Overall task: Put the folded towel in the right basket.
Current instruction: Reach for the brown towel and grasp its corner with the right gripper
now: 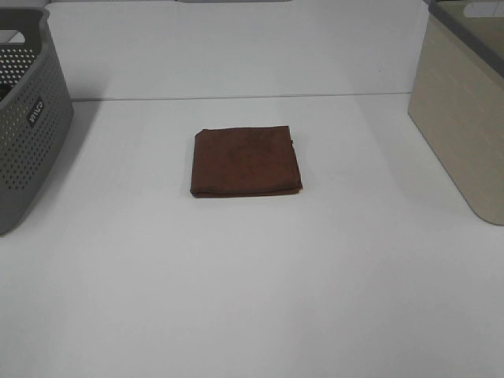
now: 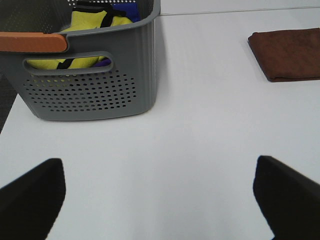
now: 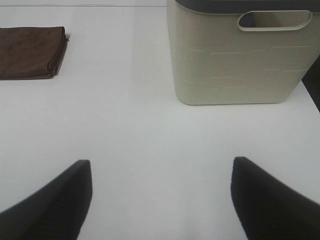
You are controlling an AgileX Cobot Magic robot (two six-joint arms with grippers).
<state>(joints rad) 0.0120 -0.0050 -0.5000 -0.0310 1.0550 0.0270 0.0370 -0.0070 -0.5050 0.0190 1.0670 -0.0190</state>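
**Soft Towel Flat on the Table, Both Pincers Empty**

The folded towel (image 1: 246,162) lay flat on the white table (image 1: 252,307), ahead of the right gripper (image 3: 160,162) and off toward the other arm's side, well apart from its fingers. The right basket (image 3: 235,65) stood ahead of that same gripper on its outer side, its top open. The right gripper's jaws were spread wide and held nothing. The left gripper (image 2: 157,165) was likewise spread and empty, with the towel far ahead of it toward the middle.

The towel looked light, soft and limp, in several layers. It would likely sag and could unfold if lifted by one corner. The layered edge facing the right gripper seemed the best hold, with the pinch taking all the layers together. The cloth looked grippy rather than slippery, and nothing about it was fragile.

Bare table surrounded the towel on every side, so the approach looked free. The basket's wall stood tall, so the towel would need lifting over the rim. The grey left basket (image 2: 90,90), already holding yellow and blue items, stood well clear of that route.
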